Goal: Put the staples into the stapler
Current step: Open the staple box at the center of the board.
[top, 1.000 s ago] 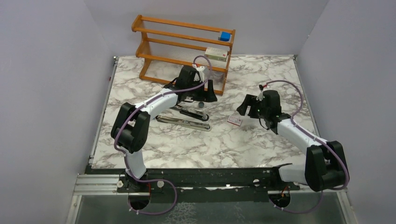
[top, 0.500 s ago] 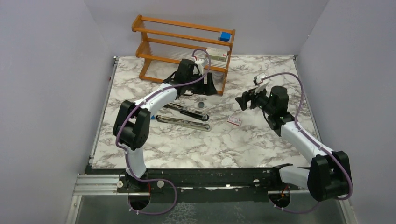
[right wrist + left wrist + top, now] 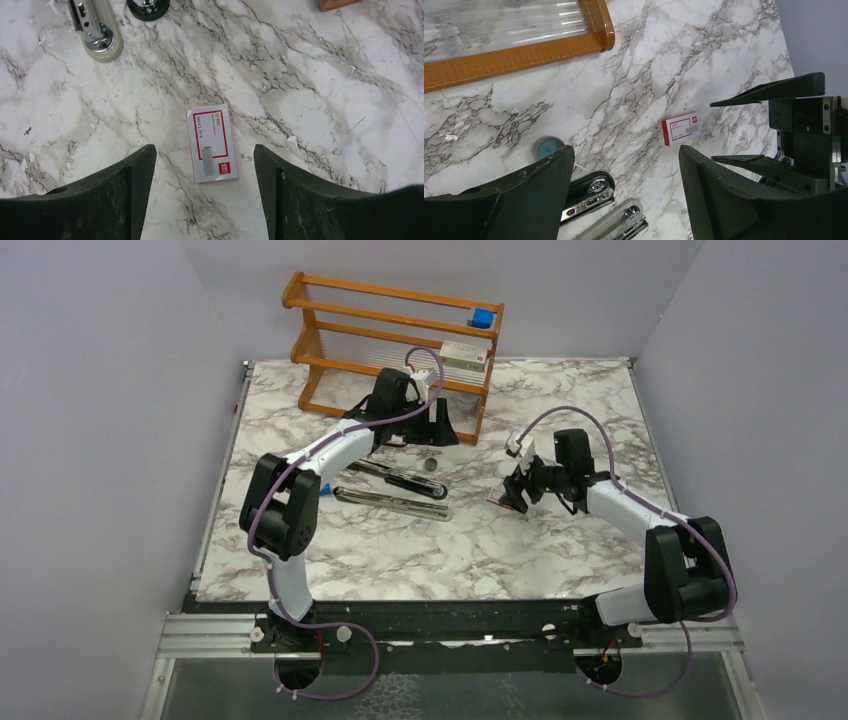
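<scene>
Right gripper (image 3: 204, 150) wide open, empty, over box (image 3: 210, 142); left gripper (image 3: 624, 165) open, empty too. Stapler (image 3: 392, 502) lies opened left of box; loose staples not visible. Descend straight, pinch box's long sides, avoid tipping.

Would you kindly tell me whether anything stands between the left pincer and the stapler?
Nothing visible does. The open left pincer hangs above one end of the stapler, with only air between; a small round cap lies beside it, off that path.

We see a white marble worktop (image 3: 400, 550). On it lie the stapler (image 3: 392, 502), a small red-and-white box (image 3: 211, 142), a little round cap (image 3: 548, 146) and a wooden rack (image 3: 390, 325).
</scene>
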You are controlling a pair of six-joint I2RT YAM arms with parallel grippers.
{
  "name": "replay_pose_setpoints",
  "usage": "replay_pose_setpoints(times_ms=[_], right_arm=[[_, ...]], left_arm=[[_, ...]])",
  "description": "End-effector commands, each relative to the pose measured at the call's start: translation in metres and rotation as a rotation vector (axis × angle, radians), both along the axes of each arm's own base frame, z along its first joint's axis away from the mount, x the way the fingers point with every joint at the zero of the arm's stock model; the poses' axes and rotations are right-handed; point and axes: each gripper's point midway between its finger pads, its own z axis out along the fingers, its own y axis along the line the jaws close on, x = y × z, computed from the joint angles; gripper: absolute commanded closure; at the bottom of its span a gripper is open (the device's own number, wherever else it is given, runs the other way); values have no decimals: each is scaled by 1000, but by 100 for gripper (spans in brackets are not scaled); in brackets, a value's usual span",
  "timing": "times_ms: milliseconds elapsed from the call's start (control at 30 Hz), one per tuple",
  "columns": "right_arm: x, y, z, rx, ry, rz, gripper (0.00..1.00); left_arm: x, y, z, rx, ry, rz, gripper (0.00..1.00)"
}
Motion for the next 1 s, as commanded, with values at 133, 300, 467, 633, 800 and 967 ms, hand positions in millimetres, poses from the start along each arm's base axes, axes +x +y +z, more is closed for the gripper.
replay_pose_setpoints(times_ms=[133, 300, 467, 633, 800, 967], right_arm=[[-7, -5, -28, -71, 14, 96, 27], [-6, -10, -47, -116, 59, 108, 28], [2, -19, -57, -168, 68, 82, 30], [-1, -28, -68, -225, 99, 88, 34], [-4, -30, -78, -241, 130, 97, 46], [-5, -30, -81, -242, 136, 105, 51]], left_arm=[[-7, -4, 14, -40, -13, -37, 21], [-8, -3, 12, -33, -14, -38, 21], [-7, -3, 11, -29, -17, -38, 21], [-8, -4, 9, -30, -11, -42, 21], [-9, -5, 6, -37, 5, -41, 21], [-15, -16, 4, -126, 62, -59, 23]])
